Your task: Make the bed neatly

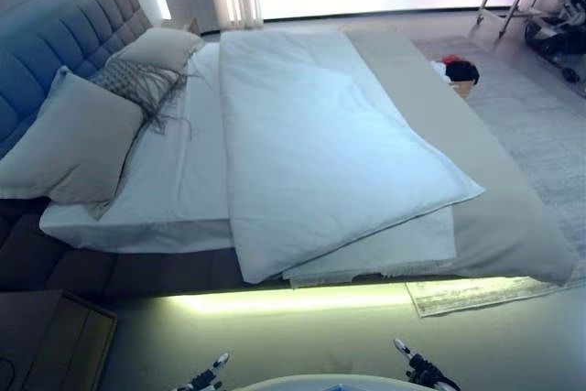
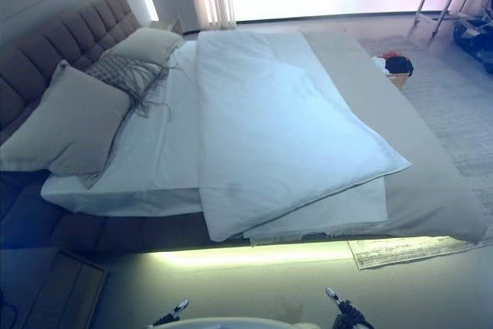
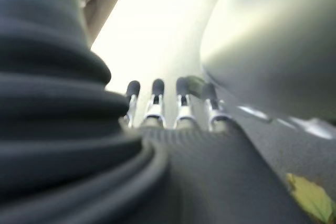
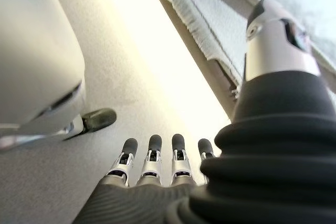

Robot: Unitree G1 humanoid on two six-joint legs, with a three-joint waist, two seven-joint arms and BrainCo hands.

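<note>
Duvet [image 1: 320, 153] lies skewed on bed [image 1: 513, 226], long axis roughly side to side but rotated, near corner hanging past mattress edge. Both hands well short of it, low by floor: left hand [image 3: 168, 106] and right hand [image 4: 152, 163], fingers straight and apart, holding nothing. Left hand nearer overhanging corner, my guess. Count: two pillows [image 1: 78, 144], one fringed cushion [image 1: 137, 84], one duvet.

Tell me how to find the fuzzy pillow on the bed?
Start at the padded headboard on the bed's left. Three pillows lean there in a row. The fuzzy pillow is the middle one, grey with long stringy fringe, squeezed between two plain smooth pillows.
</note>
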